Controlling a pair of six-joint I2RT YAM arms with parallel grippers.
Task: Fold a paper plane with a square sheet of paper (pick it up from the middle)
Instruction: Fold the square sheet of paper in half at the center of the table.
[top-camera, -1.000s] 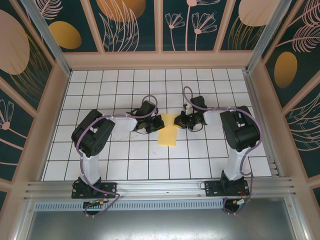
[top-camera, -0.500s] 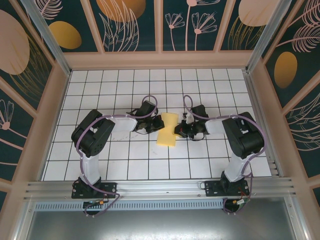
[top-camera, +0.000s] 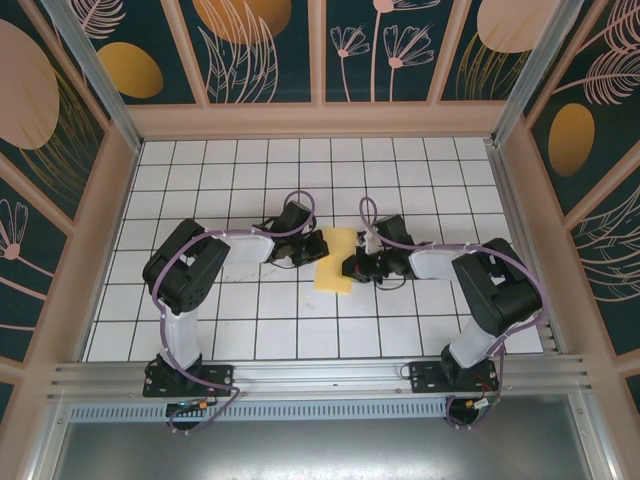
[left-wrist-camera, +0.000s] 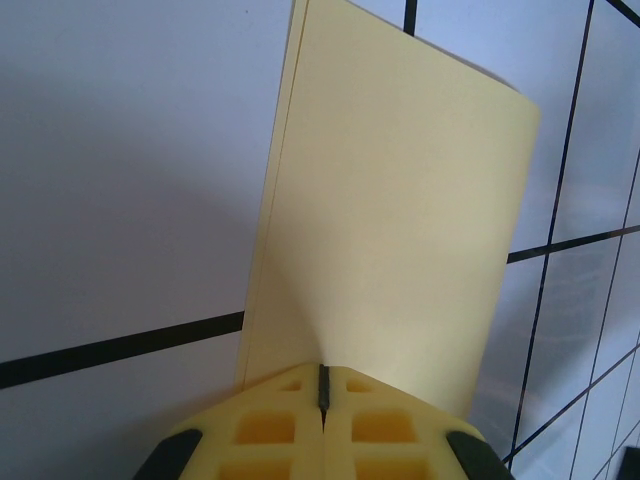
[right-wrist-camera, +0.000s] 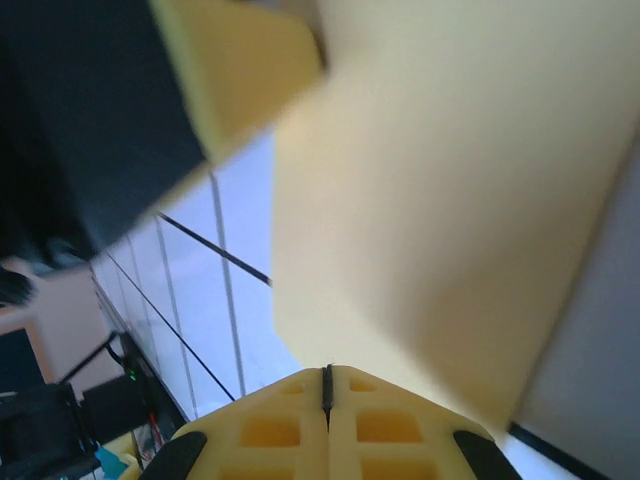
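Note:
The square sheet of paper (top-camera: 334, 270) lies folded into a pale-yellow rectangle, about one tile wide, on the white grid table between the two arms. My left gripper (top-camera: 316, 248) sits at its upper left edge. In the left wrist view the jaws (left-wrist-camera: 322, 372) are shut, the paper (left-wrist-camera: 390, 200) rising from their tip with a faint ridge at the seam. My right gripper (top-camera: 352, 266) is at the paper's right edge. Its jaws (right-wrist-camera: 326, 372) are shut, their tip resting against the paper (right-wrist-camera: 450, 200). No dart shape shows.
The grid table (top-camera: 300, 320) is walled by a wooden frame (top-camera: 320, 120) at the back and sides. A metal rail (top-camera: 320, 378) runs along the near edge by the arm bases. The left gripper's yellow finger (right-wrist-camera: 240, 60) appears at the top of the right wrist view.
My right gripper has slid from the paper's upper right corner down and slightly left along its right edge. The left gripper and the paper have stayed in place.

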